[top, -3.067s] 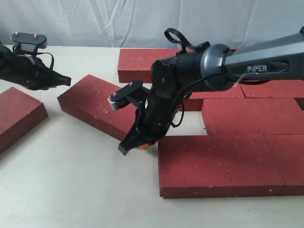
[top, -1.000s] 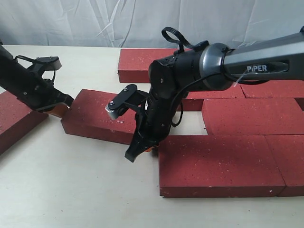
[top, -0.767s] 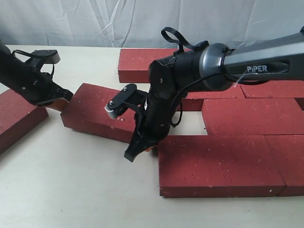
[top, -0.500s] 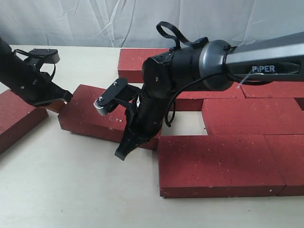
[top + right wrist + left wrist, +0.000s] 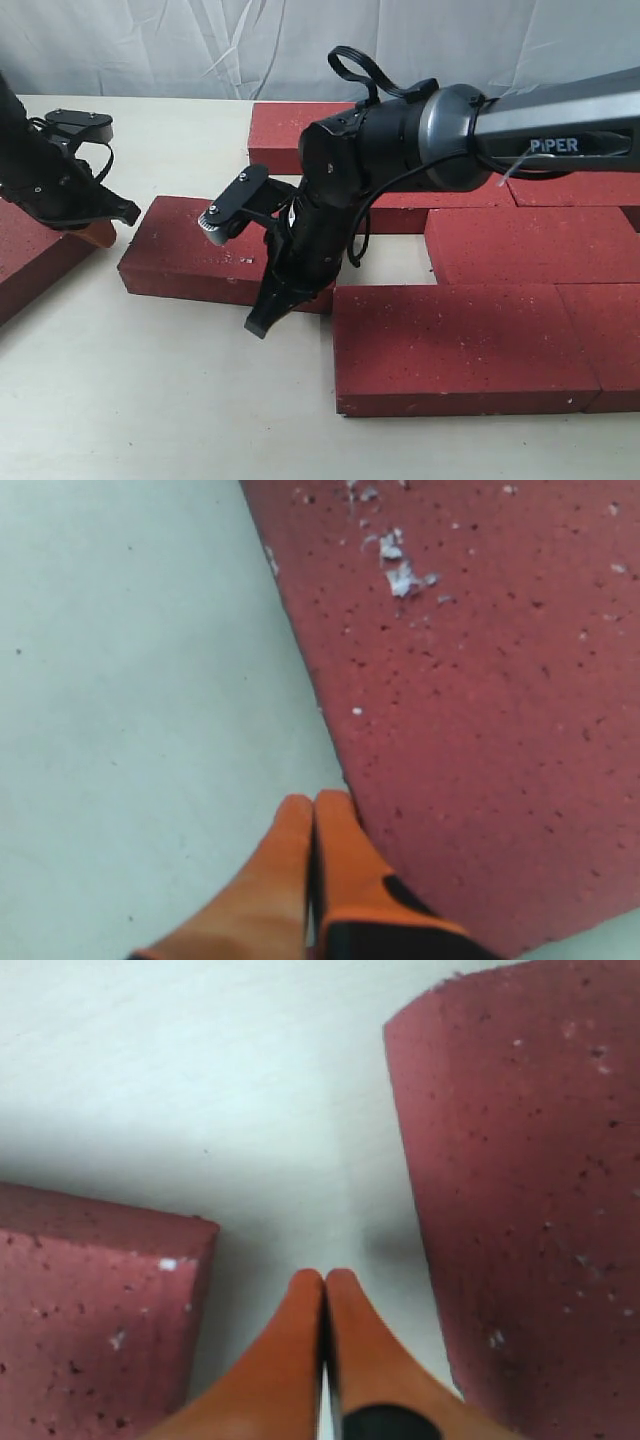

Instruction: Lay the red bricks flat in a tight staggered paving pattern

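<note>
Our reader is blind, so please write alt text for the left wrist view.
Orange jaws, pressed shut and empty, point at pale table between two red bricks: a brick corner on one side, a long brick face on the other.

Orange tips of left gripper (image 5: 323, 1285) pressed together over pale tabletop (image 5: 200, 1070), between one red brick (image 5: 520, 1180) and second red brick (image 5: 90, 1310), touching neither.

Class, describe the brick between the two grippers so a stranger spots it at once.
Start at the paved patch of red bricks on the right. Just off its left edge, one brick lies between the left gripper and right gripper, slightly askew and outside every row.
</note>
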Robot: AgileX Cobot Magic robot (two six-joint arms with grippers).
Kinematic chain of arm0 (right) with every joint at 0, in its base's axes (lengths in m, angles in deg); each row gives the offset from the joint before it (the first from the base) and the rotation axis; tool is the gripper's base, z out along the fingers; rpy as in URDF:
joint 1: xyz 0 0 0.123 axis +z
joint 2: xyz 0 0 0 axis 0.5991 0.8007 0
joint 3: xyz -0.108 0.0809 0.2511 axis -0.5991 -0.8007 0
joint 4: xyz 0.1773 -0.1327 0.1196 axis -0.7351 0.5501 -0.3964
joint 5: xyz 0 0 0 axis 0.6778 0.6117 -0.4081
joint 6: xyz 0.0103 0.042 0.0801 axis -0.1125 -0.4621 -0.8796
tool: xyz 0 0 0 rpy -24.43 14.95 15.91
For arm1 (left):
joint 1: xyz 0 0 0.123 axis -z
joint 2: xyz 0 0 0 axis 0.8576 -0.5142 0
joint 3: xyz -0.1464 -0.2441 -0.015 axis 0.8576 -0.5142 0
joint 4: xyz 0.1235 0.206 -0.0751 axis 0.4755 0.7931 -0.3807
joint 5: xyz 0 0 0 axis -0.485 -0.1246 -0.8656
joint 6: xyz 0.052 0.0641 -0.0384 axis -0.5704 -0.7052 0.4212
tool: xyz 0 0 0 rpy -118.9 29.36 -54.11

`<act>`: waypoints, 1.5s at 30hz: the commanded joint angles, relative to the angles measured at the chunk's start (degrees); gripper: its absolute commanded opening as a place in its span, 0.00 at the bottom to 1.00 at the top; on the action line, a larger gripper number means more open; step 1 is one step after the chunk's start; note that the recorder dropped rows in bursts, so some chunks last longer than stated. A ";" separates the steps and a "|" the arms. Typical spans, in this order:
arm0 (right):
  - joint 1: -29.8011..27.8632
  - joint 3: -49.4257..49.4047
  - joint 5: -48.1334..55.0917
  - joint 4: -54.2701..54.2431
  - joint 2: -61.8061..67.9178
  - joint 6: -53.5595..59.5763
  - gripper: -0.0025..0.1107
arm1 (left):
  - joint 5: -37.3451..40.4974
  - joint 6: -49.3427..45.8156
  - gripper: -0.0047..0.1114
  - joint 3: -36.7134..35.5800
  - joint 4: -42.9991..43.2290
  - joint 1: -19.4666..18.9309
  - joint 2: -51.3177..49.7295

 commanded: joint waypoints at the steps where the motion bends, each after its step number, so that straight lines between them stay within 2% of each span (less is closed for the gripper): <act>1: -0.12 0.24 -0.32 2.10 -0.02 0.40 0.01 | -0.95 2.08 0.04 -0.12 1.11 0.13 0.45; 16: -0.12 0.25 3.95 5.01 -0.42 -0.19 0.01 | 0.46 -0.07 0.04 -0.12 -2.25 0.13 0.45; 22: -0.12 0.25 4.08 -4.61 -4.33 0.22 0.01 | 1.66 -7.85 0.04 -0.12 -12.53 0.23 -1.42; 29: -0.12 0.25 4.56 -6.32 -4.87 0.42 0.01 | 5.17 -8.00 0.04 -0.12 -14.58 0.23 -5.62; 35: -0.12 0.25 3.49 -6.47 -5.05 0.42 0.01 | 10.99 -21.43 0.04 -0.12 -30.77 0.33 -5.62; 45: -0.20 0.12 5.46 -5.49 -7.32 0.42 0.01 | 8.66 -20.86 0.04 -0.12 -31.32 6.25 -6.53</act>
